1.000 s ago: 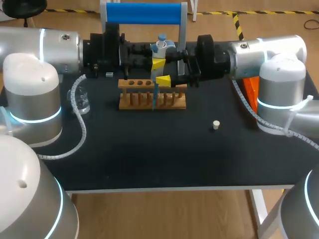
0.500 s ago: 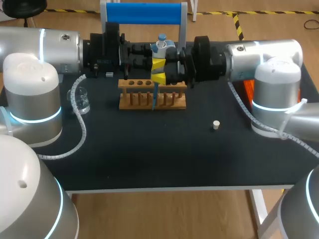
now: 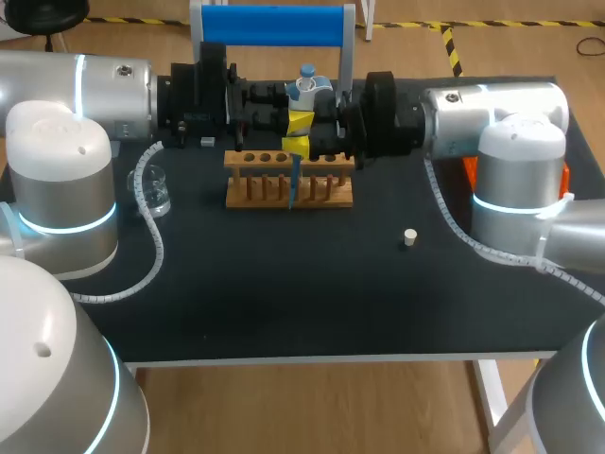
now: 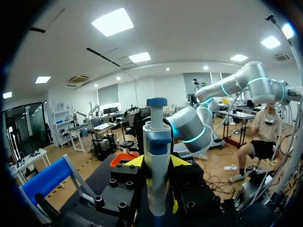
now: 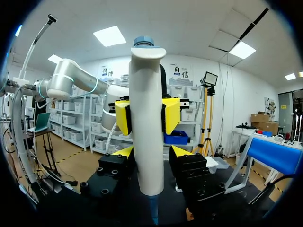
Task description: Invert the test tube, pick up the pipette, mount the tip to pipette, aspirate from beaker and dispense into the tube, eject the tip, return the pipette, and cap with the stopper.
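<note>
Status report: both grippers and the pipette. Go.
Left gripper shut on pipette, upright over the rack. Right gripper at it just below, grip unclear. Stopper lies apart on the table.

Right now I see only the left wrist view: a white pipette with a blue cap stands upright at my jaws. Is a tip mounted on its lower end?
Observer: Yes. In the right wrist view a blue tip sits on the lower end of the white plastic pipette.
Operator: What is underneath it?
Observer: In the head view it hangs down at the middle of the brown wooden test tube rack. I cannot tell whether it is inside a tube.
</note>
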Controlling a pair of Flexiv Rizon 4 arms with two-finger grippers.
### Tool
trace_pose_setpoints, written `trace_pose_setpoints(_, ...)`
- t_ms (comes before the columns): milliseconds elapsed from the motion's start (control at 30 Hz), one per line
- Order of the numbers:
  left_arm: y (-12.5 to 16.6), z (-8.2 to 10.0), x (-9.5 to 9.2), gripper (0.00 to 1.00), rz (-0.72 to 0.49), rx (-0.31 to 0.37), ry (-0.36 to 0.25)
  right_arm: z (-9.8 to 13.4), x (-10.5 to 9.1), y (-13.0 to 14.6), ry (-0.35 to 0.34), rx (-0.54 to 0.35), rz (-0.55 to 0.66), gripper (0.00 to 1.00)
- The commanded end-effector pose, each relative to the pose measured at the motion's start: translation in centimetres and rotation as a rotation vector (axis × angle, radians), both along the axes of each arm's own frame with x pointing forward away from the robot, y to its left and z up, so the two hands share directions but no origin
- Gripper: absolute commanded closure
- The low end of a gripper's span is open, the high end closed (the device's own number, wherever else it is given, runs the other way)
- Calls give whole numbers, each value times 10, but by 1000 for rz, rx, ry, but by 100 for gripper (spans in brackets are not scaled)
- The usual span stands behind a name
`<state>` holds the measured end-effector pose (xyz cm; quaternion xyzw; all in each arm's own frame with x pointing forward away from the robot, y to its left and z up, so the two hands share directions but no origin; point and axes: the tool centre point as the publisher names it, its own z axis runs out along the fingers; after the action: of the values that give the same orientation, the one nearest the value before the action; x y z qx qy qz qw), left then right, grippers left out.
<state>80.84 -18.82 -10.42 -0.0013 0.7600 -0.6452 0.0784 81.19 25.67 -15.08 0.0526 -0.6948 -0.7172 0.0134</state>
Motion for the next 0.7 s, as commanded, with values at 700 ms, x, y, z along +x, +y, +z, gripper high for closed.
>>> trace_pose_setpoints(700,-1,0,0,100,0,-2,-2,2,1,-1,62,30,18,56)
